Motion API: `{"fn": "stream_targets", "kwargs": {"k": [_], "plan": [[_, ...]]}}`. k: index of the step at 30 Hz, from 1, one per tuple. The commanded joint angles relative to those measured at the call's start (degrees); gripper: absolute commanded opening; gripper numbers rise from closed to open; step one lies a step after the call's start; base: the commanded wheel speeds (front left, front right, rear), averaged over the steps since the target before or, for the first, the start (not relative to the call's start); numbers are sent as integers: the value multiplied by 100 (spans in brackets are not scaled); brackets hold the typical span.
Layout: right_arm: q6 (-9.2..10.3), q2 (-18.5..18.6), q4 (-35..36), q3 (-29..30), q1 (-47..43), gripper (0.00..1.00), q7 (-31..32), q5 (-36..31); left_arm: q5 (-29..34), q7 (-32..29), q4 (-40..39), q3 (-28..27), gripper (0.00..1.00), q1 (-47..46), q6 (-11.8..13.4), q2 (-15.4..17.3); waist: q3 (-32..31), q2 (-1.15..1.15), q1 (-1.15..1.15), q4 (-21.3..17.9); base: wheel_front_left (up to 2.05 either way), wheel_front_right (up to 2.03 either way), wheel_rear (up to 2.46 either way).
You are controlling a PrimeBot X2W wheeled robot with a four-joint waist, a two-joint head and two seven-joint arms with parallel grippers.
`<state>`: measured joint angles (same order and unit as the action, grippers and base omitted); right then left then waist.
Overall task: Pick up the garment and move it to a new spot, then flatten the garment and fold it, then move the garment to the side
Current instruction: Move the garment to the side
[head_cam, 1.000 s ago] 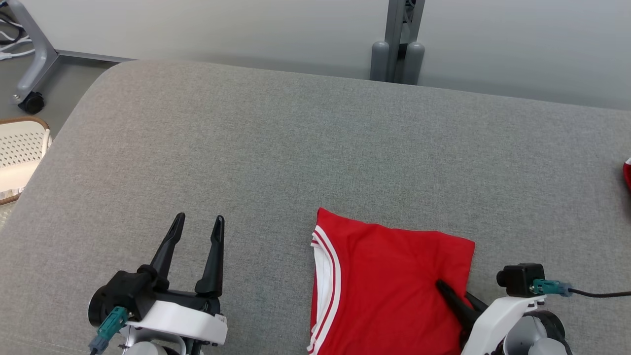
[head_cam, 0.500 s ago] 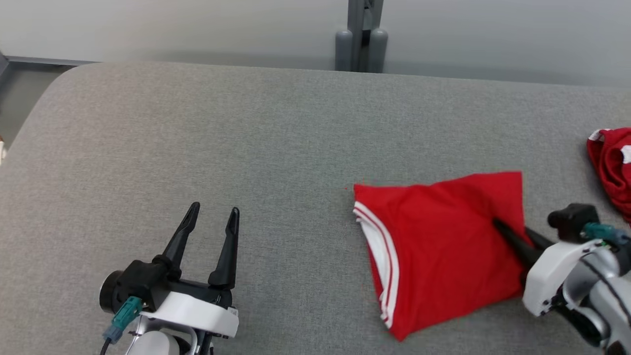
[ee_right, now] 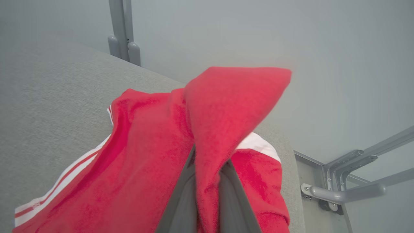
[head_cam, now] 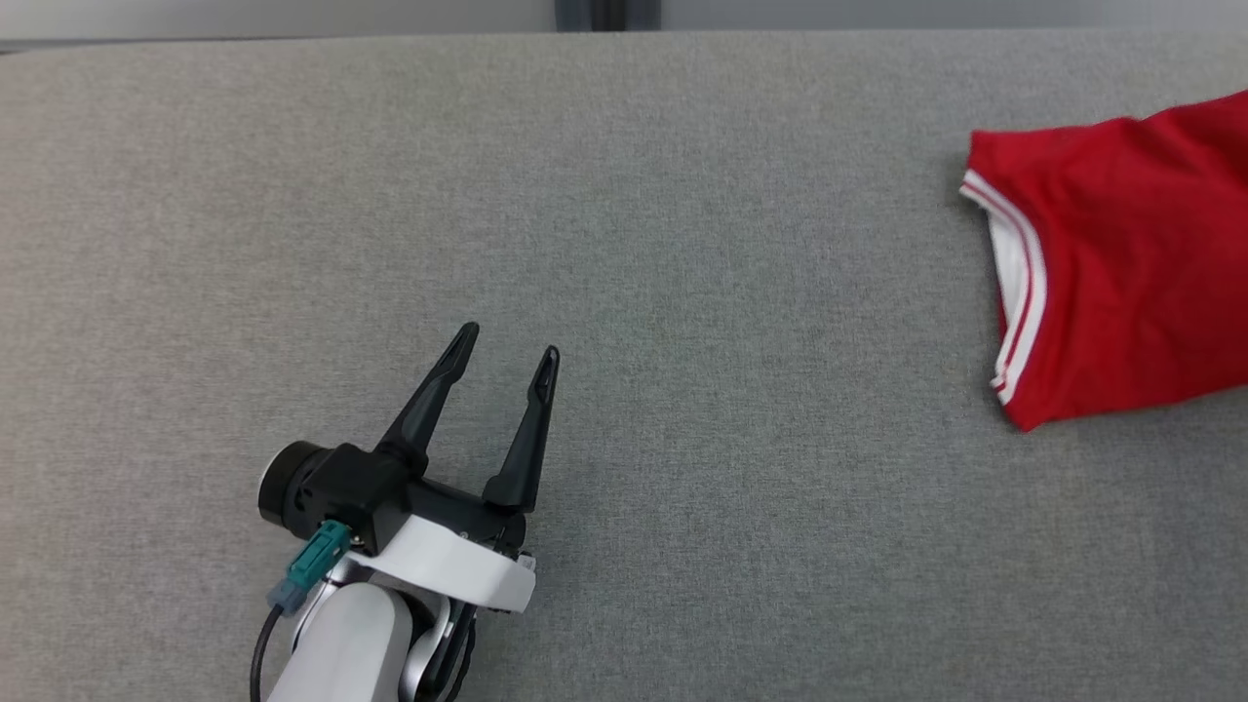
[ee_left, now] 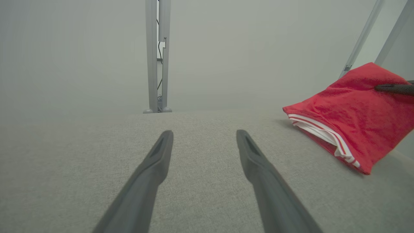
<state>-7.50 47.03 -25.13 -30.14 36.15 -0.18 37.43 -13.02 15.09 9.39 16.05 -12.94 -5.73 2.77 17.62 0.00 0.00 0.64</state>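
While my right end effector [ee_right: 208, 174] pinches a raised fold of the folded red garment [head_cam: 1121, 263] near the right edge of the worktop [head_cam: 624, 244], I'd set it down flat and slowly, keeping layers stacked; left end effector [head_cam: 511, 343] hangs wide, empty.

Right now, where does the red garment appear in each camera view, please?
Head view: red garment at the right edge, upper half, white-striped hem towards the left.
Left wrist view: right side, middle height, striped hem low.
Right wrist view: centre and lower left, one corner raised.
Shared landmark: the grey post behind.
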Motion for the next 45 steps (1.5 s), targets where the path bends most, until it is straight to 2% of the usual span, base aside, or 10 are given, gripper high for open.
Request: {"fn": "stream_targets", "kwargs": {"k": [1,6,9,15,16,18,27,29,35,45], "plan": [[1,124,-89,132,124,0,-3,-17,4,7,-38,38,100,-160,4,26,318,0,0,-157,0,0,0],[0,278,-375,516,332,0,-29,-130,21,6,-59,153,100,-415,27,28,760,0,0,-239,0,0,0],[1,376,-667,726,513,0,-85,-466,63,7,-39,169,100,-546,10,27,996,0,0,-256,0,0,0],[0,149,-1363,1410,845,0,-245,-1233,147,7,2,119,100,-725,-45,27,1277,0,0,-226,0,0,0],[1,136,-1490,1488,923,0,-210,-1531,136,7,5,80,100,-779,-55,27,1332,0,0,-199,0,0,0],[1,101,-1552,1519,952,0,-185,-1640,120,7,1,66,100,-797,-59,27,1358,0,0,-181,0,0,0],[1,-78,-2131,2069,1197,0,-103,-2989,28,1,35,70,100,-849,-76,33,1596,0,0,-33,0,0,0],[0,-244,-2192,2244,1257,100,-157,-3178,69,1,57,101,100,-847,-89,33,1611,0,0,-18,0,0,0],[1,-562,-2140,2367,1222,100,-218,-3587,30,1,50,14,100,-798,-67,36,1489,0,0,-9,0,0,0],[1,-738,-1719,2158,1270,100,-158,-3815,-83,3,36,-66,100,-615,-40,27,864,0,0,-54,0,0,0]]}}
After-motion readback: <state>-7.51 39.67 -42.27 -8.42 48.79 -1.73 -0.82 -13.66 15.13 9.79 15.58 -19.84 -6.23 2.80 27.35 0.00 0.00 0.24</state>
